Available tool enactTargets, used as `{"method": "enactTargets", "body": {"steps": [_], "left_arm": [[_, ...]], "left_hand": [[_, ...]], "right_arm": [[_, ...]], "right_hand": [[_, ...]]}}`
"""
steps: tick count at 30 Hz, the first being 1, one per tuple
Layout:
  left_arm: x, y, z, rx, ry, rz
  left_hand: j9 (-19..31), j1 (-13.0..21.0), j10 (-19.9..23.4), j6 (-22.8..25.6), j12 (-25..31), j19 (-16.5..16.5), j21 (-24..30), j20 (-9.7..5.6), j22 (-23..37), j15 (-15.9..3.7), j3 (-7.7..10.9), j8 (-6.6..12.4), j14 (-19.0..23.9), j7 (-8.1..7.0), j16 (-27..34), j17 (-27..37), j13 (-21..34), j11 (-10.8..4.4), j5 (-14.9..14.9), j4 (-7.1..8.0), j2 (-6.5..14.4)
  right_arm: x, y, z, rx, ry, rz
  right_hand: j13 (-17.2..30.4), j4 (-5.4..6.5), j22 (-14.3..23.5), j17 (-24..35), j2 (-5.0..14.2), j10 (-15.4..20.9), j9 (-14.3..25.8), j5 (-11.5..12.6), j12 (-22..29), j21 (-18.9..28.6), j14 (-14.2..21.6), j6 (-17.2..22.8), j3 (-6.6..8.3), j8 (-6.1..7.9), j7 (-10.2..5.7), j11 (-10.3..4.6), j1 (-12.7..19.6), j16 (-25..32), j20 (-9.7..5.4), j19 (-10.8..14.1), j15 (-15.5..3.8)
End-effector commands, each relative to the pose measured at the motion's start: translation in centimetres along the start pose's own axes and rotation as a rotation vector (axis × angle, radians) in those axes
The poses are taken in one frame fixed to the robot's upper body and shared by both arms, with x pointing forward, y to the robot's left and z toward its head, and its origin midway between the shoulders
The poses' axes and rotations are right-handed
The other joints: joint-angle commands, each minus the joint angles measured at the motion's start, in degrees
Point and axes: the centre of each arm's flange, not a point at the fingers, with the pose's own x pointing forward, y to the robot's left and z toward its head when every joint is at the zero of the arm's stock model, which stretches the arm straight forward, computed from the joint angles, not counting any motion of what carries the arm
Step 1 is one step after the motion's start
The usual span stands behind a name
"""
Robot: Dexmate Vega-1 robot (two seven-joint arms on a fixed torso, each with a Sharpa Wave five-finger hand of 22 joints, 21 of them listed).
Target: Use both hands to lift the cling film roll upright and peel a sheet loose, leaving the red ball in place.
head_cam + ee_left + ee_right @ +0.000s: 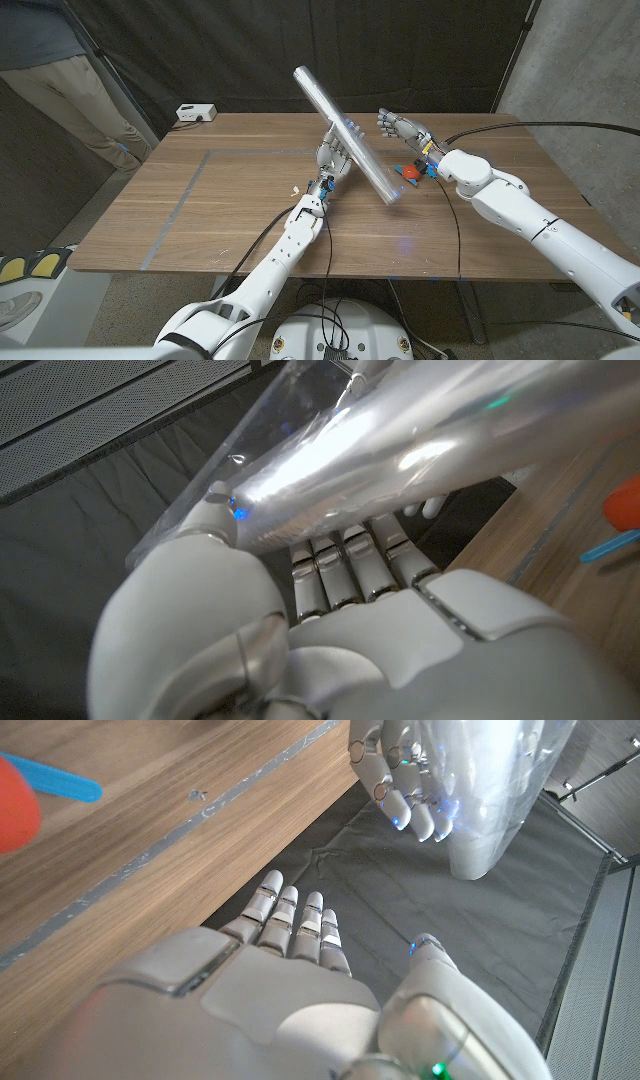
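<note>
Left robot hand (335, 155): raised above the middle of the tabletop (230, 215), fingers wrapped around the cling film roll (345, 132) near its midpoint; the left wrist view shows the fingers (350, 565) curled against the shiny roll (400, 450). The roll is off the tabletop and tilted, its upper end toward the far left, its lower end down toward the right, near the red ball (410, 172).

Right robot hand (400, 127): held in the air just right of the roll, fingers spread and holding nothing, apart from the roll. The right wrist view shows its fingers (295, 925) extended, with the left robot hand (395, 770) and the roll (490, 790) beyond them.

The red ball lies on the tabletop beside a small blue item (428, 170), below the right wrist.

Surroundings: a white box (195, 113) sits at the far left corner of the tabletop; a person (70, 80) stands behind the tabletop on the left.
</note>
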Motion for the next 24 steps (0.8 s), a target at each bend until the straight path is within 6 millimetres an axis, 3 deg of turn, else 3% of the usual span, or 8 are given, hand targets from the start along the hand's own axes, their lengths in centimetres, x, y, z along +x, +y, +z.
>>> {"method": "enactTargets", "body": {"steps": [1, 6, 15, 18, 19, 21, 24], "left_arm": [[-0.5, -0.6, -0.6, -0.052, -0.022, -0.017], [-0.6, -0.6, -0.7, -0.059, -0.023, -0.009], [-0.6, -1.0, -1.1, -0.106, -0.031, 0.012], [-0.4, -1.1, -1.2, -0.124, -0.035, 0.015], [-0.4, -1.1, -1.2, -0.126, -0.036, 0.014], [-0.2, -1.1, -1.3, -0.135, -0.038, 0.028], [-0.1, -0.9, -1.3, -0.137, -0.036, 0.046]], "left_hand": [[-1.45, -1.83, -1.64, -1.85, -1.75, -0.19, -0.95, 0.74, 0.07, -4.28, 6.10, -1.68, -1.72, -0.46, -0.07, -0.47, -0.74, 0.27, -0.11, 8.11, 3.07], [-2.53, -4.12, -2.33, -2.41, -2.87, -0.35, -1.75, 0.84, 0.05, -4.02, 4.75, -2.66, -2.83, -0.78, -0.04, -0.99, -1.39, 0.30, 0.06, 8.91, 0.68], [-3.04, -5.73, -3.23, -3.32, -3.76, -0.32, -2.19, 1.16, 0.13, -3.54, 4.36, -3.43, -3.43, -0.77, 0.13, -1.16, -1.81, 0.87, 0.36, 9.96, 0.93], [-3.23, -6.58, -3.33, -4.00, -4.03, -0.20, -2.37, 1.25, 0.14, -3.63, 4.11, -3.88, -3.45, -0.94, 0.27, -1.23, -1.99, 1.04, 0.49, 10.48, 0.93], [-3.28, -6.82, -3.38, -4.20, -4.10, -0.26, -2.45, 1.35, 0.14, -3.53, 4.01, -4.00, -3.47, -0.83, 0.30, -1.25, -2.04, 1.09, 0.52, 10.63, 0.88], [-3.42, -7.75, -3.78, -4.34, -4.44, -0.50, -2.73, 1.44, 0.16, -3.36, 3.70, -4.21, -3.55, -0.77, 0.39, -1.30, -2.20, 1.34, 0.64, 11.20, 0.91], [-3.59, -8.84, -3.09, -3.27, -4.43, -0.58, -3.03, 1.53, 0.21, -3.33, 3.54, -3.98, -3.49, -0.58, 0.58, -1.38, -2.42, 1.16, 0.87, 11.90, 1.44]], "right_arm": [[0.1, 1.0, 2.4, -0.069, -0.018, 0.048], [0.2, 1.5, 3.2, -0.103, -0.022, 0.069], [0.3, 1.8, 3.9, -0.124, -0.031, 0.076], [0.2, 2.3, 4.9, -0.163, -0.028, 0.054], [0.1, 2.5, 5.3, -0.188, -0.020, 0.040], [0.0, 3.2, 6.5, -0.257, 0.006, 0.013], [0.0, 4.1, 7.5, -0.302, 0.024, -0.008]], "right_hand": [[0.23, -0.14, 0.26, 0.18, 0.03, 0.34, 0.32, -0.04, -0.07, -0.12, 0.43, 0.17, 0.15, 0.13, -0.28, 0.15, 0.39, 0.10, 0.06, 0.29, -0.18], [0.23, -0.17, 0.27, 0.19, -0.09, 0.66, 0.32, -0.09, 0.04, -0.26, 0.51, 0.63, 0.07, 0.30, -0.14, 0.37, 0.29, 0.12, 0.07, 0.38, -0.21], [0.23, -0.26, 0.28, 0.18, -0.26, 1.12, 0.33, -0.13, 0.19, -0.42, 0.69, 0.77, -0.03, 0.31, -0.06, 0.48, 0.20, 0.15, 0.19, 0.60, -0.11], [0.25, -0.64, 0.31, 0.16, -0.55, 3.69, 0.33, -0.18, 1.00, 0.08, 4.10, 1.81, -0.12, 0.54, 0.11, 1.14, 0.22, 1.07, 0.75, 3.69, -0.09], [0.28, -1.04, 0.40, 0.22, -0.74, 5.33, 0.33, -0.24, 1.43, 0.57, 7.19, 2.66, -0.10, 0.68, 0.29, 1.44, 0.41, 1.77, 0.87, 6.16, 0.16], [0.33, -1.81, 0.51, 0.32, -1.25, 7.58, 0.33, -0.29, 1.99, 0.97, 10.88, 3.89, -0.10, 0.85, 0.36, 2.14, 0.87, 2.39, 1.12, 8.63, -0.13], [0.36, -3.09, 0.54, 0.30, -2.14, 8.54, 0.35, -0.31, 2.11, 1.12, 12.78, 5.55, -0.01, 1.26, -0.10, 1.81, 2.05, 2.43, 1.40, 10.02, -0.25]]}}
